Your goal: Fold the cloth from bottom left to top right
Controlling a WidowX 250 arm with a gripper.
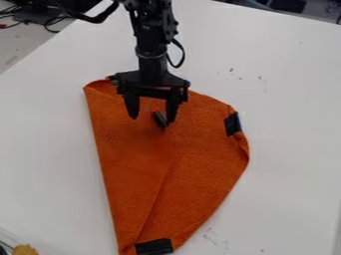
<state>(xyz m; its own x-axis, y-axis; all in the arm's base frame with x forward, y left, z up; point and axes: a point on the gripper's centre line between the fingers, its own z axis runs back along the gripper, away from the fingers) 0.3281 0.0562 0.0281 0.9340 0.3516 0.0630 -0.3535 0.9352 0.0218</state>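
Cloth [206, 164] of an orange colour is spread over the middle of the white tabletop [286, 164], its narrow end pointed towards the near side and its broader part laid towards the far side. Beside that narrow end, well to the left in the camera view, part of a yellow, rough-surfaced object [25, 250] can be seen. A black patch [154, 246] is set at the cloth's near end. From there a flap [130, 174] is laid over the left part of the cloth, its free edge slanted up towards the centre, with a straight fold formed down the left side. The cloth's right side is left rounded, and a second black patch [232, 124] is borne on it, next to a crumpled rim. Over the far part of the cloth the black gripper [152, 119] is held pointing down, its two fingers spread well apart and nothing seen gripped; a small black piece [160, 119] is seen between them, close to the right-hand one. Behind the gripper, the cloth's far left corner is curled up. Dark cables [50, 22] are seen beyond the tabletop's far left edge.
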